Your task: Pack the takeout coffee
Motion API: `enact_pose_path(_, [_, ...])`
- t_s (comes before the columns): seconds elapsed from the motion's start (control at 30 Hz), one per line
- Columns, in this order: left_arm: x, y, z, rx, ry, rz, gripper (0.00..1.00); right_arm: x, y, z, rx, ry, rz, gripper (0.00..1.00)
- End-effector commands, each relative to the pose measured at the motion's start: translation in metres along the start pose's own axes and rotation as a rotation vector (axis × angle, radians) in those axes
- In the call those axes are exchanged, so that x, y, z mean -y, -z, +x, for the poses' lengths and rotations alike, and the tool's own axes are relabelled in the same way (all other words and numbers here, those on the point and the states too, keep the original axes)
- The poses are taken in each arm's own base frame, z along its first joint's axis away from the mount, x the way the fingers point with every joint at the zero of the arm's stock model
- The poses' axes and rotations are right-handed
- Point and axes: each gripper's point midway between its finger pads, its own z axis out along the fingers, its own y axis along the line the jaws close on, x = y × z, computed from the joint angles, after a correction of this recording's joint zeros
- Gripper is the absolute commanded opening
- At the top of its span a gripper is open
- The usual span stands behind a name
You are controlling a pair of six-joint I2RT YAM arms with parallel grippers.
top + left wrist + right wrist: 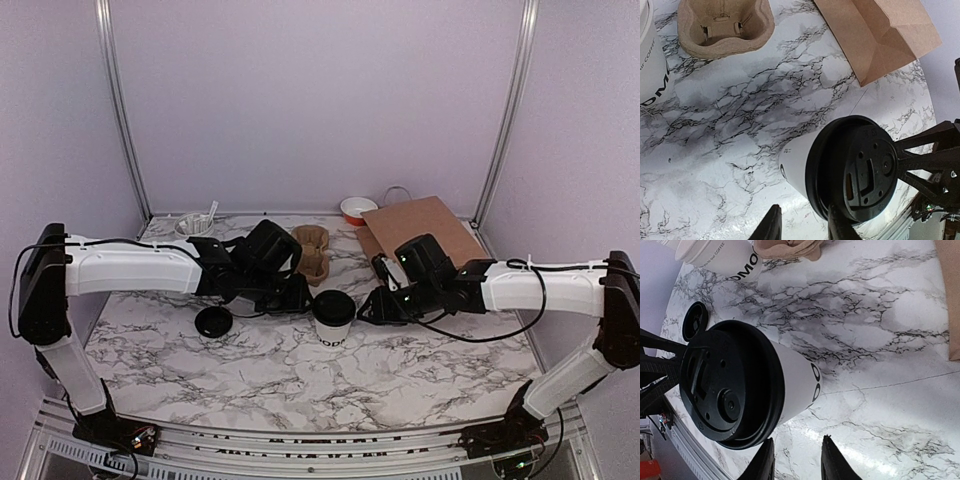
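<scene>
The takeout coffee (333,312) is probably light, with thin crushable walls; take it gently at mid-wall, below the lid. Left gripper (804,212) and right gripper (797,442) flank it, narrowly parted and empty.

— How is the light?
— Bright and even, coming from above. The marble table (300,370) shows only soft grey shadows with no hard edges.
— Any glare?
— White patches on the table beside the cup (800,375) in the right wrist view, and a dull sheen on its black lid (730,385).
— Focus?
— Sharp mid-frame. The fingers (771,225) at the bottom edge of the left wrist view look soft. In the top view the frame posts (118,100) lean, a wide-lens effect.
</scene>
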Motion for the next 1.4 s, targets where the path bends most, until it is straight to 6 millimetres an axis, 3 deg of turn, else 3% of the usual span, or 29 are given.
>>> enact_pose_path(0.0, [0.01,-0.003,-0.012,0.027,0.011,0.039,0.33,-0.009,0.006,-0.015,0.052,-0.02,-0.036,0.3])
enact_pose_path(0.73, [-0.001,-0.013,-0.001,0.002,0.02,0.018,0.33,-0.014,0.011,-0.022,0.095,-0.049,-0.063,0.31])
enact_pose_path(1.37, [-0.001,-0.013,0.015,-0.016,0.023,0.016,0.32,-0.006,-0.006,-0.009,0.059,-0.065,-0.066,0.31])
